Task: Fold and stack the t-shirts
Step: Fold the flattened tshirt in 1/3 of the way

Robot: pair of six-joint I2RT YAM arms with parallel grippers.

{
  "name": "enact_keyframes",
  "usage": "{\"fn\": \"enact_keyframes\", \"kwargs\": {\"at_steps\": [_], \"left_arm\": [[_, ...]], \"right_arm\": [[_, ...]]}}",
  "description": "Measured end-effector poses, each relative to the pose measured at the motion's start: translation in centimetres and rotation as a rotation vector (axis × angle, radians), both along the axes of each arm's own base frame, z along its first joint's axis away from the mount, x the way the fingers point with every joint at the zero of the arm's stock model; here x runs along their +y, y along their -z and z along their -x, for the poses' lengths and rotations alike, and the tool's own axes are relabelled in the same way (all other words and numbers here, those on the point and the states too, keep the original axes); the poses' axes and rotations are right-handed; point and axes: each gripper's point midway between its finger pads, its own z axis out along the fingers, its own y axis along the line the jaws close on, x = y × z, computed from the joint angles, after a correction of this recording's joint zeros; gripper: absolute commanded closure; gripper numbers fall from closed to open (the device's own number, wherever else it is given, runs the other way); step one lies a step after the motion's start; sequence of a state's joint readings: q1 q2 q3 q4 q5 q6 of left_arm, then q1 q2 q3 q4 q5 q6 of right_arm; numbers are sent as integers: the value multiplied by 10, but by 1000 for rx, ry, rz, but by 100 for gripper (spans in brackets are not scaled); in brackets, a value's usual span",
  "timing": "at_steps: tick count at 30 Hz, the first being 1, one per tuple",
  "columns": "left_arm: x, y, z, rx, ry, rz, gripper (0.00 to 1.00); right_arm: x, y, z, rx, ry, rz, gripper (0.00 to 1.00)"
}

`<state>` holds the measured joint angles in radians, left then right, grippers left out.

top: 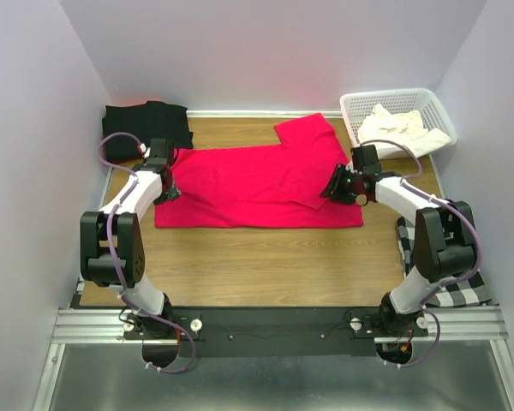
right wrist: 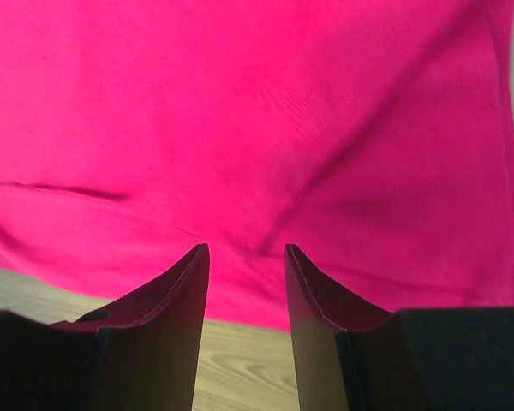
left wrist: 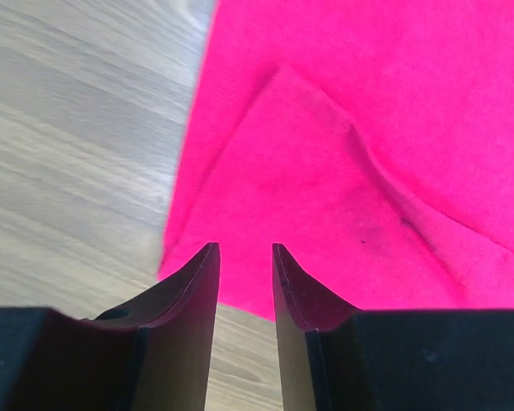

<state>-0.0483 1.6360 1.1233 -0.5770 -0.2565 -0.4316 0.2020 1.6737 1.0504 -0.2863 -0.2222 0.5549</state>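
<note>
Top view: looked down from above and behind the arm bases, far enough back to take in the whole red shirt [top: 257, 184] and the table [top: 265, 265].
Left wrist view: sat close over the red shirt's left edge, facing down.
Right wrist view: sat close over its right side, facing down.
Shared: all three showed the red shirt and some table beside it.

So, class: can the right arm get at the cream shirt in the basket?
Probably yes: the cream shirt lies in an open-topped basket just beyond the right gripper, which is open and empty.
</note>
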Motion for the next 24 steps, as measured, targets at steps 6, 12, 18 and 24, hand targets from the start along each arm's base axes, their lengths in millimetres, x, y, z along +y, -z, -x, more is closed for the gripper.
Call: {"fn": "enact_keyframes", "kwargs": {"at_steps": [6,12,18,24], "left_arm": [[4,-10,4,-26,-4,-18,60],[-6,10,19,10,28,35,60],[-12,38,36,99,43,65,63],[-11,48,53,182,29,49,72]], "right_arm": [[-8,22,29,71,19,19,51],[-12,29,38,91,28,33,52],[-15,34,44,112,39,41,52],[-22,45,57,166,59,72,52]]}}
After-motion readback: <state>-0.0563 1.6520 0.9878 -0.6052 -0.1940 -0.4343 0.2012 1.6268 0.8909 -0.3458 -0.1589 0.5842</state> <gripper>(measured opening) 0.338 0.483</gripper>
